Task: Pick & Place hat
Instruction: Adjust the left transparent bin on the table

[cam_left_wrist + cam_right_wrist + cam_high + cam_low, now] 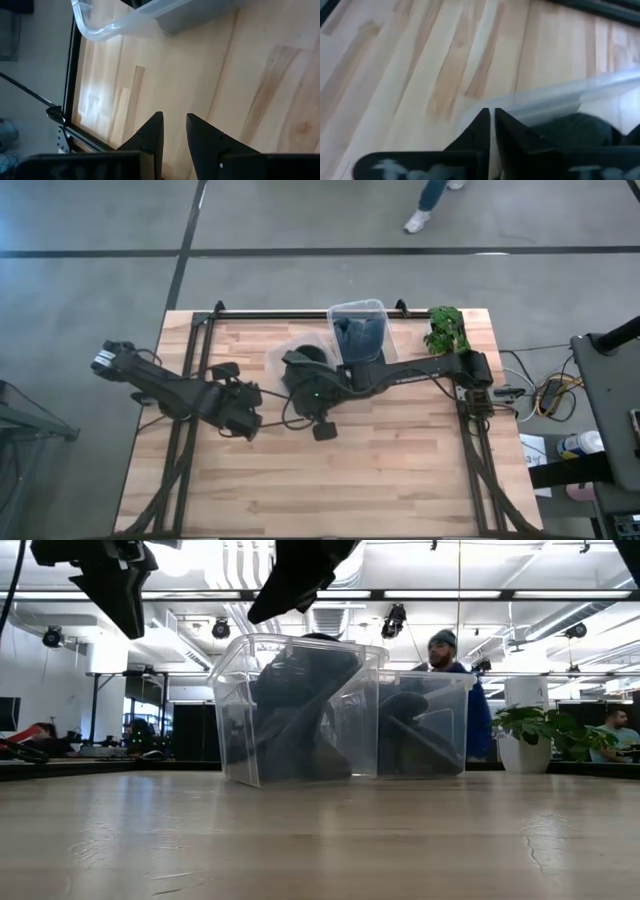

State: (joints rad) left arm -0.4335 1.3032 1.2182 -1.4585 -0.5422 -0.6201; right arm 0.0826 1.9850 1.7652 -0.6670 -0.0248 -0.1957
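Right claw point(490, 116) is closed, nothing visibly between its fingers, poised above a clear tub point(290, 356) holding a dark hat point(580, 131). Left claw point(174, 125) stands slightly parted, empty, over bare table point(400, 470). Behind: second tub point(358, 330), plant point(446, 330)

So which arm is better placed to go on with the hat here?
Probably the right. The right gripper is shut at the rim of the clear bin with something dark, likely the hat, just beyond; the left gripper hangs over bare wood.
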